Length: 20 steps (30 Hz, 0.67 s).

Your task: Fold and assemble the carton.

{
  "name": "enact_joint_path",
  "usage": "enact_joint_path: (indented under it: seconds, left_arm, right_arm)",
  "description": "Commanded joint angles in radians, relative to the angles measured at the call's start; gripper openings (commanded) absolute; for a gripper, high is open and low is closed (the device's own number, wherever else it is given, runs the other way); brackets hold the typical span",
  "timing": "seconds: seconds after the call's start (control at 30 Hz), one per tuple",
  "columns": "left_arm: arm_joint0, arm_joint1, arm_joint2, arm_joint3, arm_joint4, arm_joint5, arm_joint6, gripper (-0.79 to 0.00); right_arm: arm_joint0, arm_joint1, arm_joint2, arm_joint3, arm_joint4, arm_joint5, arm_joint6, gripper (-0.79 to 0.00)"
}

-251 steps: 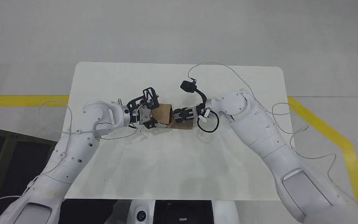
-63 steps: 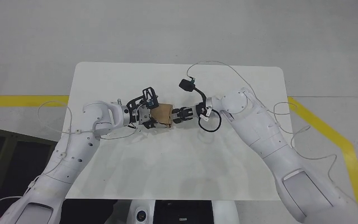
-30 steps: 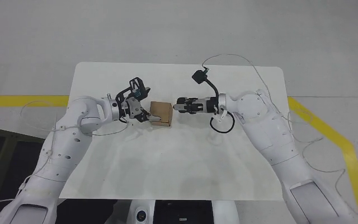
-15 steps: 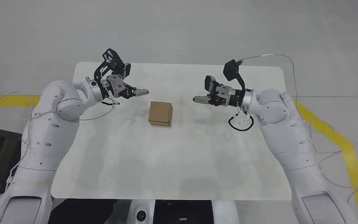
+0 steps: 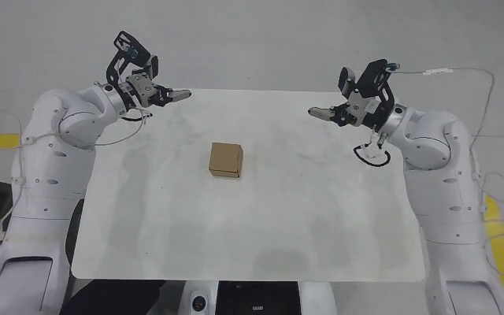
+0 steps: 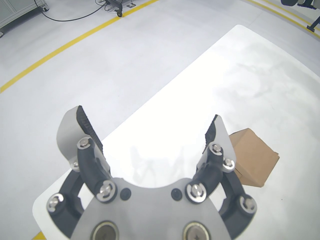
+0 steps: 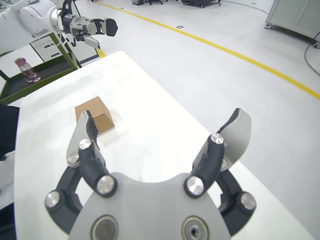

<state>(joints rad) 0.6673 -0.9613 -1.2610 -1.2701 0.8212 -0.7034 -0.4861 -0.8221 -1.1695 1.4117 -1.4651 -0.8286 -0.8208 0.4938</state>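
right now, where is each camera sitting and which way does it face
Top view: above the arms, looking down at the table; both arms show.
Left wrist view: behind the left end effector, facing over the table's edge to the floor.
Right wrist view: behind the right end effector, facing across the table toward the left end effector.
All three share the carton.

Both grippers are off the carton, which they were clamping from either side at mid-table. The left gripper is now drawn back to the far left corner, and the right gripper toward the far right edge. Each has its fingers spread, with nothing between them. The carton now stands free, well apart from both.
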Motion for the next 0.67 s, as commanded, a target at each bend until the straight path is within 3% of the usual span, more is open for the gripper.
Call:
enact_joint_path:
  seconds: [0.0,0.2,0.63]
  left_arm:
    - [-0.010,0.000,-0.001,0.007,-0.006,0.003,-0.002,0.000]
    - [-0.023,0.002,-0.008,0.024,-0.007,0.011,0.003,0.000]
    - [-0.023,0.002,-0.008,0.024,-0.007,0.011,0.003,-0.001]
  right_arm:
    - [0.005,0.003,0.009,-0.011,-0.043,0.013,-0.026,0.000]
    - [0.034,0.013,0.019,-0.044,-0.128,0.044,-0.015,0.000]
    - [0.034,0.013,0.019,-0.044,-0.128,0.044,-0.015,0.000]
